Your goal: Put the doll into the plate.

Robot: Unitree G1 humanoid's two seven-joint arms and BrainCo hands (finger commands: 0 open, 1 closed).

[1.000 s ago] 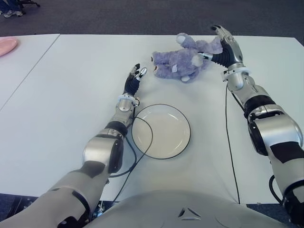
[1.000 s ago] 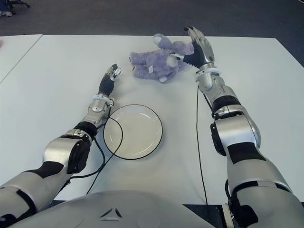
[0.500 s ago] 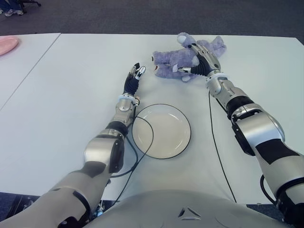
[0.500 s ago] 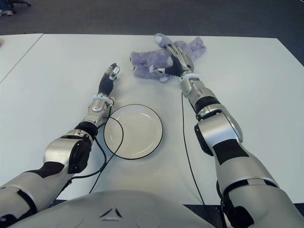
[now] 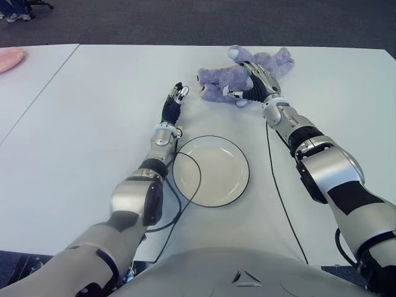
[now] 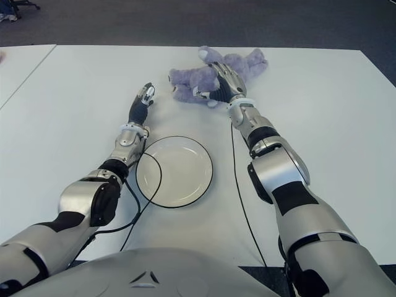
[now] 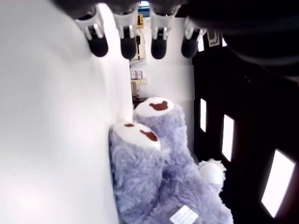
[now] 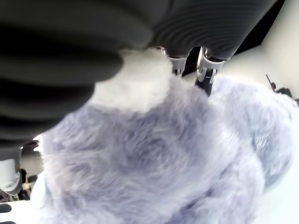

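Grasping step: right robot hand on the doll.
Doll lies on the bench, beyond the plate; my fingers drape over its body, closure unclear. Left robot hand spread, idle beside it. Next: close firmly, lift, carry to the plate.

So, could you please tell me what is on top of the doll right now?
The right hand lies over the purple doll, fingers pressed into its fur. The part of the body under the hand is covered.
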